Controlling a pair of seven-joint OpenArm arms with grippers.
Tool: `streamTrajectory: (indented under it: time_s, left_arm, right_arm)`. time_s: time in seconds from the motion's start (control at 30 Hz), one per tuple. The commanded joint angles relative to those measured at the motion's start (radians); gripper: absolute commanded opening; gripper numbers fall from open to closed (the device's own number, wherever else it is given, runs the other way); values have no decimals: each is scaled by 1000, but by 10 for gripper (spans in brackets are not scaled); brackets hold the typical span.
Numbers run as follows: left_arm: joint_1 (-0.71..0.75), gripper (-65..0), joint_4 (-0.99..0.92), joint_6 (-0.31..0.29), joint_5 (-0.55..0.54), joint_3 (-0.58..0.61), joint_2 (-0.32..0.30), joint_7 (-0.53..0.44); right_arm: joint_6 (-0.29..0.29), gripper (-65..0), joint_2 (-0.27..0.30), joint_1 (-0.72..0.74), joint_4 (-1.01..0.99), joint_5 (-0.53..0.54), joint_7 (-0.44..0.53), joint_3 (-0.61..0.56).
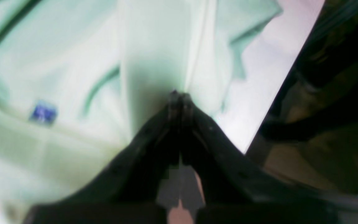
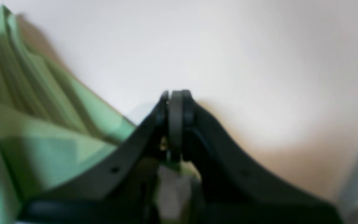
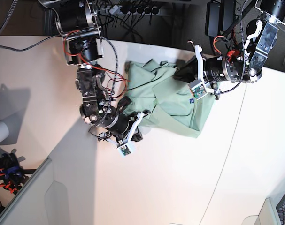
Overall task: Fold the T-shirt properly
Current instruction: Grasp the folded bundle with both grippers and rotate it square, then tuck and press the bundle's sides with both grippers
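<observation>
Toward the far edge of the white tabletop (image 3: 180,187) the pale mint-green collared fabric T-shirt (image 3: 168,101) lies crumpled, folding barely begun, beside left tool (image 1: 179,93) and right tool (image 2: 176,93), both closed, the left one holding the shirt.

Soft cloth on a smooth, pale table

The T-shirt (image 3: 173,105) is matt mint-green fabric, soft and creased, with a small blue tag (image 1: 43,113). The table (image 3: 189,178) looks smooth, off-white, faintly sheened. The left gripper (image 1: 179,95) and right gripper (image 2: 176,96) look like matt black plastic.
</observation>
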Motion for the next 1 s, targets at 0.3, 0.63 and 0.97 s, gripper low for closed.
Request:
streamTrajectory:
  time_s: [0.3,0.63,0.97]
  left_arm:
    - [-69,-650,11,-5,35,-5,-131,-71]
    - [-286,-650,-207,-5,96,0,-136,-201]
    - [-426,-650,-302,-5,31,-5,-113,-227]
  right_arm:
    - [3,-650,71,-140,211,143,-39,2]
    - [3,-650,68,-383,496,142,-57,3]
    - [3,-650,63,-452,608,133,-83,38]
